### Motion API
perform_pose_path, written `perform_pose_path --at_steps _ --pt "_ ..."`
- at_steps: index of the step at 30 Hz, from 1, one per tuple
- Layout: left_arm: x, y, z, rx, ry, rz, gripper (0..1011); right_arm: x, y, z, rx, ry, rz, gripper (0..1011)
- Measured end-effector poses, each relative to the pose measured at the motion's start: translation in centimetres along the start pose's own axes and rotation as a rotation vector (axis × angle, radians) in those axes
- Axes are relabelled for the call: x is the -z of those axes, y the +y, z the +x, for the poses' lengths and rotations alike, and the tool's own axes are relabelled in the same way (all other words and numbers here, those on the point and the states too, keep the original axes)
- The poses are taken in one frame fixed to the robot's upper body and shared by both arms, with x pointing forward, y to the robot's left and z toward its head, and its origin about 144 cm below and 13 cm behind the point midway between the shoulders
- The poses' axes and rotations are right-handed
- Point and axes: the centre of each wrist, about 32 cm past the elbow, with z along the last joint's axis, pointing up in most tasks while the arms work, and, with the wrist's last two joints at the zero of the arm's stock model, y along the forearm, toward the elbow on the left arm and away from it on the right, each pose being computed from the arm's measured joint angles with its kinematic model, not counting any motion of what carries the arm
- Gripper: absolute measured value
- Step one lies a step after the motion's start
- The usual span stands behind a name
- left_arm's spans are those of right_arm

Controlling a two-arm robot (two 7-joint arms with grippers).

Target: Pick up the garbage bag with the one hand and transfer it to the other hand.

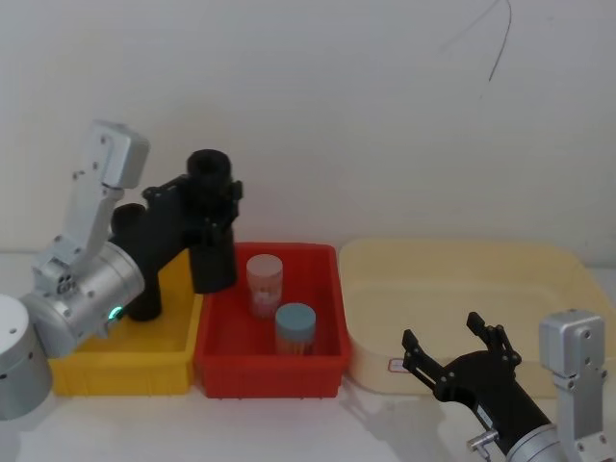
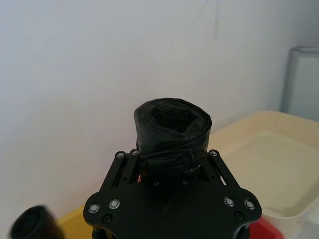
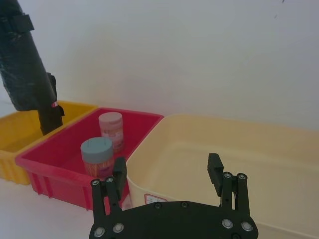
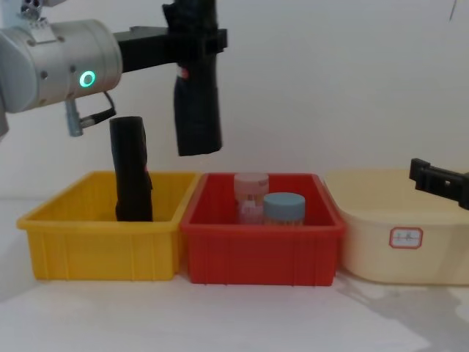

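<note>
Black crinkly plastic, rolled up tight: that's the bag (image 4: 197,110). Right now it's hanging in the air, roughly upright, over the spot where the yellow bin (image 4: 95,242) meets the red bin (image 4: 260,253), well clear of both. The left gripper (image 4: 192,37) has its fingers clamped around the upper part of the roll, so the lower half pokes out free underneath.

The right gripper (image 1: 448,337) sits low, by the front of the cream tub (image 4: 396,242), fingers spread wide with nothing in them, well apart from the bag.

A spare roll (image 4: 132,169) stands in the yellow bin, and two jars (image 4: 267,202) sit in the red one.

My guess on handling: it looks light, and the roll should be firm enough to squeeze without collapsing, though the outer film will probably give a bit and could be slick. I'd have the right gripper close across the bare lower half, around the middle of that free stretch and not at the very tip, so it can't pivot or slide out once the left one lets go.
</note>
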Motion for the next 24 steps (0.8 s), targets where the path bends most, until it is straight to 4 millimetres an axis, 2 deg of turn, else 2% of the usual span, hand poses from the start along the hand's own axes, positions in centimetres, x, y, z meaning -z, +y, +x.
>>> perform_pose_path --at_steps 16,24 --pt "-0.2 -2.9 -1.3 0.224 0.07 0.004 402 0.0 0.0 0.0 0.0 0.0 0.0 1000" --pt "0.6 -5.3 -2.3 0.352 0.136 0.018 402 0.0 0.0 0.0 0.0 0.0 0.0 1000"
